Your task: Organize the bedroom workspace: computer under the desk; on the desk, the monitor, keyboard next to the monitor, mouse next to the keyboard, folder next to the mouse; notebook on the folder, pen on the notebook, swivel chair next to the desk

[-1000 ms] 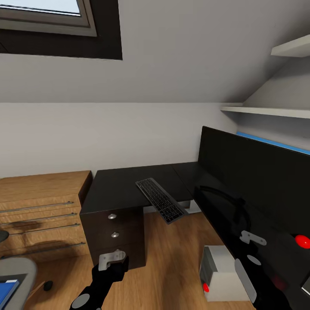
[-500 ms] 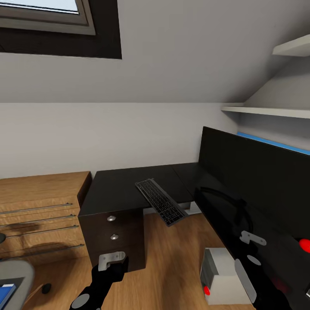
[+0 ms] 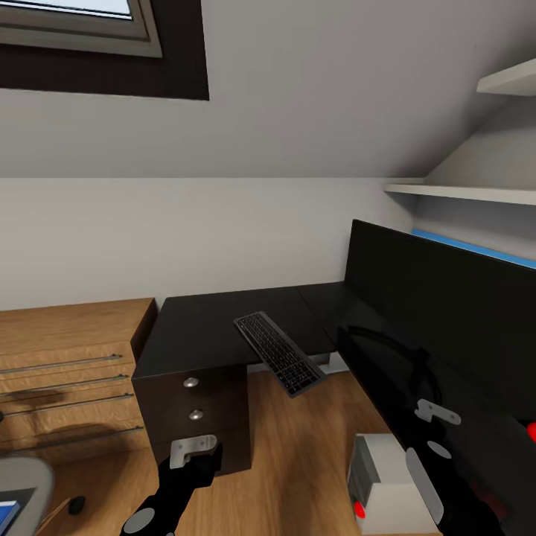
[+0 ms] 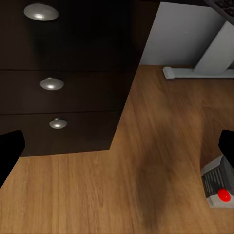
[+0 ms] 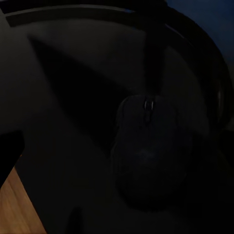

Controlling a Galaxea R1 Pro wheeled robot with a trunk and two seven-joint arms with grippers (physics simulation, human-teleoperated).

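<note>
The desk (image 3: 208,331) has a black top and a drawer unit with round silver knobs (image 4: 51,84). The keyboard (image 3: 279,352) lies slanted on it, one end hanging over the front edge. The monitor (image 3: 447,327) stands close on the right, black front towards me. The black mouse (image 5: 146,156) sits on the dark desktop by the monitor's curved stand. The computer (image 3: 383,484), a white box with a red dot, is on the floor under the desk. The swivel chair (image 3: 22,476) and a corner of the blue folder (image 3: 6,514) show at lower left. My left gripper (image 3: 195,447) is open before the drawers; my right gripper (image 3: 435,430) is open above the mouse.
A low light-wood cabinet (image 3: 67,365) with long metal handles stands left of the desk. White shelves (image 3: 461,192) hang on the right wall above a blue strip (image 3: 476,249). Wooden floor (image 4: 146,161) runs between the drawer unit and the desk's white leg (image 4: 209,61).
The whole picture has spread a little outward, so the camera has moved. The chair and folder have slid further off the lower left. Both arms keep their pose.
</note>
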